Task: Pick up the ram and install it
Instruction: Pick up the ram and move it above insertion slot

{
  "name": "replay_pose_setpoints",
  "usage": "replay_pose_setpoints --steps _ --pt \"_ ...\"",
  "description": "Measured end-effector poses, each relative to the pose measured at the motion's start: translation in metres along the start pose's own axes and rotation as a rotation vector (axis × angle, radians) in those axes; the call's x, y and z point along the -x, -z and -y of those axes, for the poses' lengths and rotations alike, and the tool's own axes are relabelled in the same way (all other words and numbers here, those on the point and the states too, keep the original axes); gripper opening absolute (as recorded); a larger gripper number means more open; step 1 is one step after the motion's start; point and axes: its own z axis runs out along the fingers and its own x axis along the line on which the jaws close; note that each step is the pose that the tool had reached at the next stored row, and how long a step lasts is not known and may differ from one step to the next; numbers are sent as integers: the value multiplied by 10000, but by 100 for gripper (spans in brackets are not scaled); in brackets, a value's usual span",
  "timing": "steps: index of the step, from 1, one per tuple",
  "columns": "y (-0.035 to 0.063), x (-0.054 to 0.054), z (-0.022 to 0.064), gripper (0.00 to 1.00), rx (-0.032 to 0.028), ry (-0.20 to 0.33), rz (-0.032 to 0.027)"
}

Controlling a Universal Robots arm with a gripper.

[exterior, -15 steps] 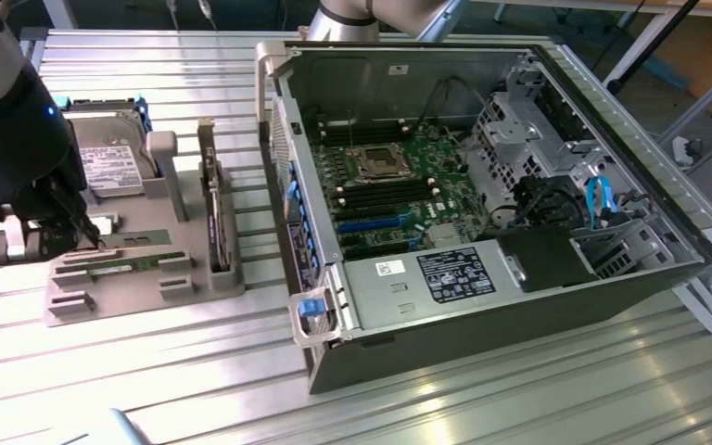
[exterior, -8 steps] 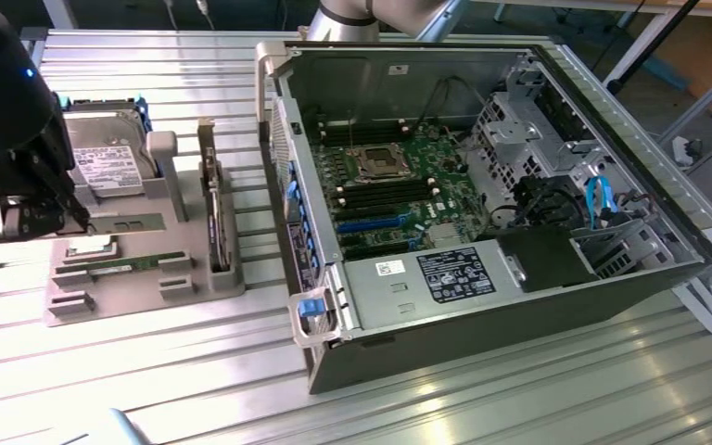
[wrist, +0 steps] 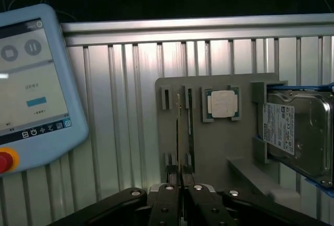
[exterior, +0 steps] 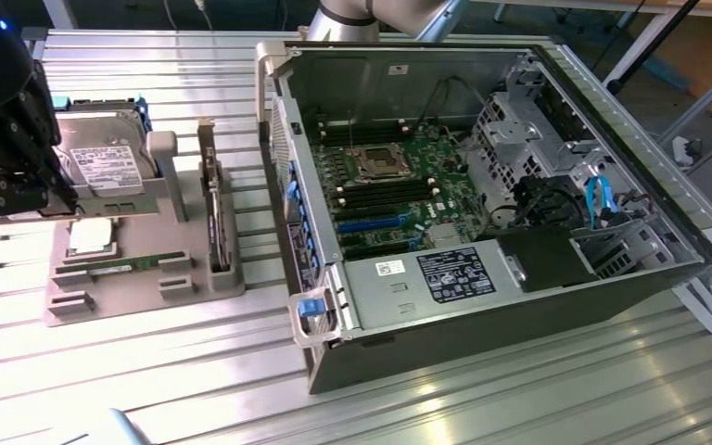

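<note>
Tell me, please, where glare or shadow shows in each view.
Exterior view: strong glare on the ribbed silver metal table beside the open black computer case, whose inside is evenly lit. Wrist view: the background beyond the table is dark, and the black hand is in shadow.

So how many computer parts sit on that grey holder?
4: the hard drive at one end, the square processor chip beside it, the thin green ram next, and a dark card upright along the side of the holder. More may be hidden.
</note>
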Motion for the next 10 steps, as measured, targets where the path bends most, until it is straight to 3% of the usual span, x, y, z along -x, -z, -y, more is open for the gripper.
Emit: replay_pose_setpoints --steps 4,10 --pt "125 6 4 13 -1 0 0" --pt "133 7 5 13 0 1 0"
